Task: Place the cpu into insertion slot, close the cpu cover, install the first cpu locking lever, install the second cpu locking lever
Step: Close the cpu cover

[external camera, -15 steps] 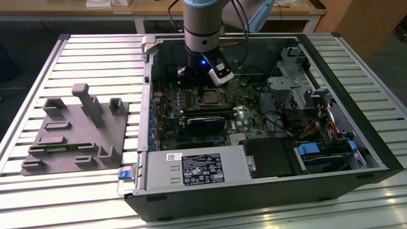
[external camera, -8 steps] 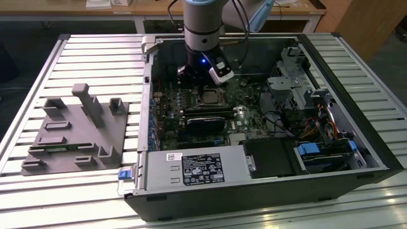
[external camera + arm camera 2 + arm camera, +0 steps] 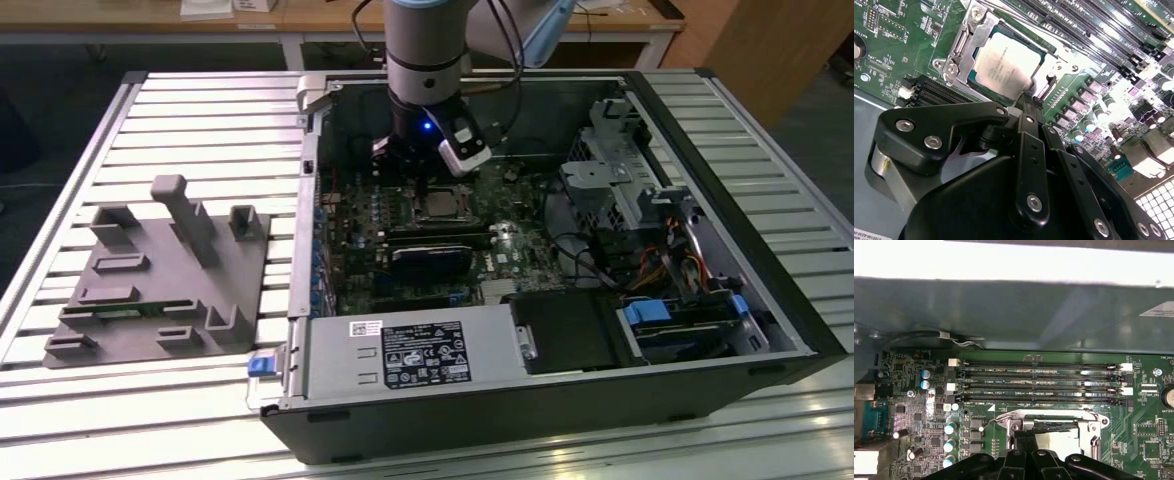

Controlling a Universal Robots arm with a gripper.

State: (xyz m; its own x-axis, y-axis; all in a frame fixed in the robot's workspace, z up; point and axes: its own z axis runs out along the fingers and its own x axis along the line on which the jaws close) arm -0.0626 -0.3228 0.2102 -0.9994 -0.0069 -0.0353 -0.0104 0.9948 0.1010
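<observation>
The claw [image 3: 422, 190] reaches down into an open computer case [image 3: 747, 200] that lies on a slatted metal worktop [image 3: 200, 130]. It is closed, its tips together at the edge of the insertion slot [image 3: 454, 216], near the middle of the green board. The cpu [image 3: 1006, 62] sits in that slot with fine dark print on its silver top. The cpu cover [image 3: 961, 45] lies flat around it. A printed black-and-white label [image 3: 424, 352] and a small barcode sticker [image 3: 364, 328] sit on the case's near side. On the exterior view's left stands a grey fixture [image 3: 160, 280]. In the first wrist view, long black memory slots [image 3: 1039, 382] carry tiny white lettering.
</observation>
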